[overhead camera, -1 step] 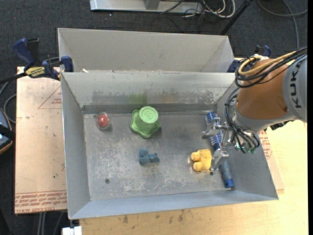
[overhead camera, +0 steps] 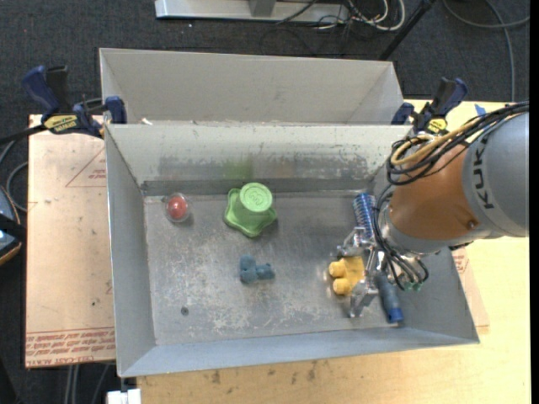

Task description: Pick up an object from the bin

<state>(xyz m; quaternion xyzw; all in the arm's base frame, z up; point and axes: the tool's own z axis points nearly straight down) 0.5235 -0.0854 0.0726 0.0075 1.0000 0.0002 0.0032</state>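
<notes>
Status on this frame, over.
Gripper open, astride yellow toy, bin right side. Toy not lifted. Blue stick close beside.

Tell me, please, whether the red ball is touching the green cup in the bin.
Apart: the camera view shows bare bin floor between the red ball and the green cup.

green cup [overhead camera: 251, 208]: far centre
red ball [overhead camera: 177, 207]: far left, apart from cup
grey-blue block [overhead camera: 255, 270]: middle, nearer than cup
</notes>
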